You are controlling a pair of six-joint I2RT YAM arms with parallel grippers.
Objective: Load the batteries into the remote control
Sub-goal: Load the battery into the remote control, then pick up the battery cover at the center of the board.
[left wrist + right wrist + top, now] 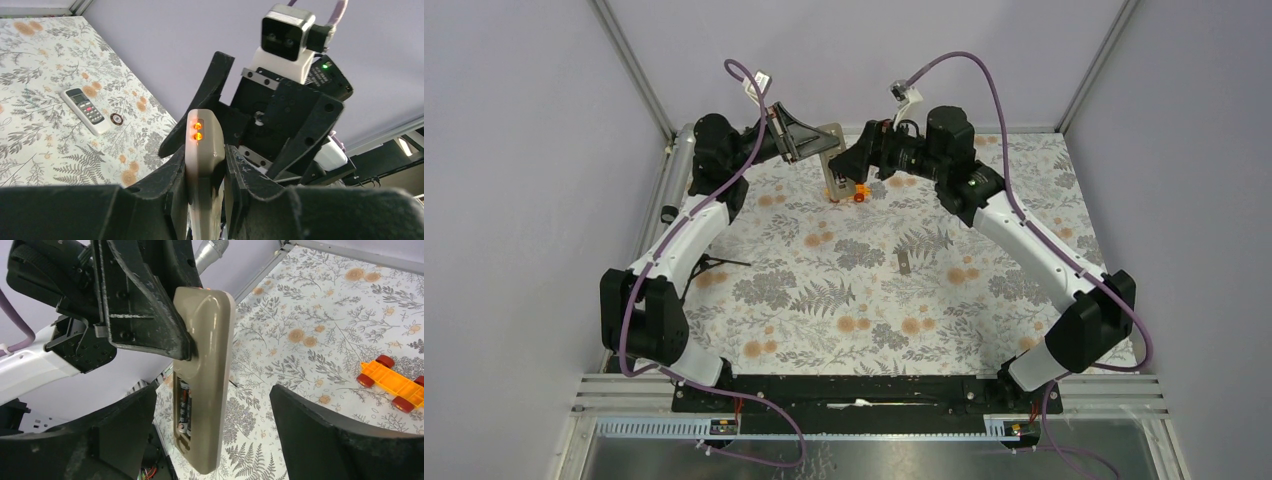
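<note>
My left gripper (206, 167) is shut on the remote control (204, 145) and holds it upright in the air at the back of the table (829, 140). In the right wrist view its grey-brown back (207, 365) faces me with the compartment open. Two batteries (184, 407) lie side by side inside. My right gripper (212, 405) is open, one finger on each side of the remote's lower end, touching neither side. From above, the right gripper (846, 168) sits just right of the left gripper (809, 140).
A white remote with a pale screen (85, 104) lies on the floral cloth beside a small black ring (116, 119). An orange toy car (392, 380) sits below the grippers (849, 192). A small grey flat piece (905, 262) lies mid-table.
</note>
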